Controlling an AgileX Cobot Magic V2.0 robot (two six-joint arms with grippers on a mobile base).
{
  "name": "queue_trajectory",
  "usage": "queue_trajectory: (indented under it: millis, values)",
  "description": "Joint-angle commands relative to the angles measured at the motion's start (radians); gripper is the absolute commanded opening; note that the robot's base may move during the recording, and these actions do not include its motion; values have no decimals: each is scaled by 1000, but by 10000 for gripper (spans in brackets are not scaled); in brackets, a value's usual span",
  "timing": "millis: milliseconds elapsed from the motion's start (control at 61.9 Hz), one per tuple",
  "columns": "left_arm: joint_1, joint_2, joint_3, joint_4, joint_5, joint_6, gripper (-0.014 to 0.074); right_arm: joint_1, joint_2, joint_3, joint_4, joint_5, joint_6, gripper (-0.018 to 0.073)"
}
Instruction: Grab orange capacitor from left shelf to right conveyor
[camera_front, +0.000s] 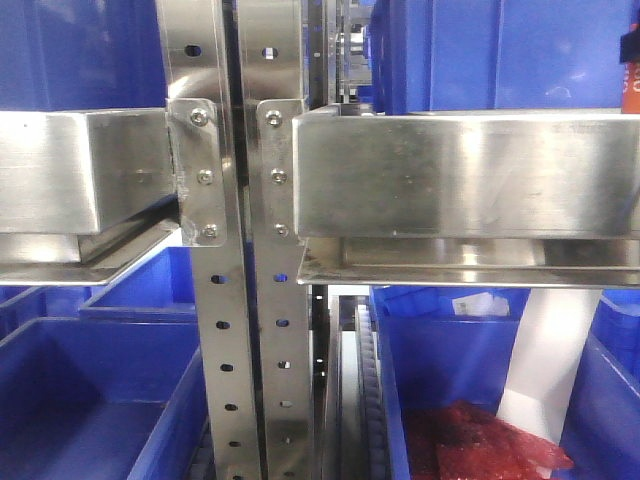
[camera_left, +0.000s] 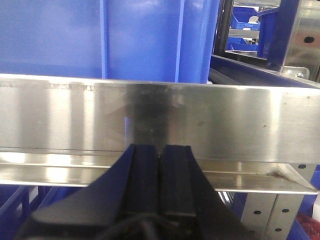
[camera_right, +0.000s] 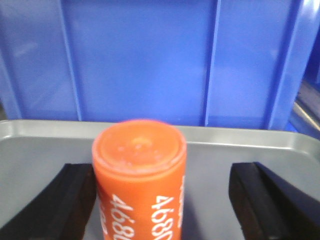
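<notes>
Black fingers (pressed together), shelf rail, blue bin above

We're in an industrial storeroom here, a parts warehouse or factory stock area. A shiny steel shelf fills the view, its upright posts punched with rows of holes and its brackets fixed with bolts. Blue plastic bins sit on every level, one of them holding red packets. Further bins line the racks behind.
</notes>
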Motion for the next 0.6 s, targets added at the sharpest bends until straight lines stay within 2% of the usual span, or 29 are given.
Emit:
queue_trajectory:
  millis: [0, 323, 436, 582]
  values:
    - [-2, -11, -5, -2, -91, -2, -127, -2, 17, -37, -17, -139, 36, 633]
    - [-2, -11, -5, -2, -91, -2, -127, -2, 127, -47, -32, -281, 70, 607]
    - [-2, -11, -5, -2, -91, -2, -127, -2, 148, -65, -50, -280, 70, 489]
    - [-2, -11, -5, -2, -91, -2, -127, -2, 151, -75, -62, -277, 70, 260]
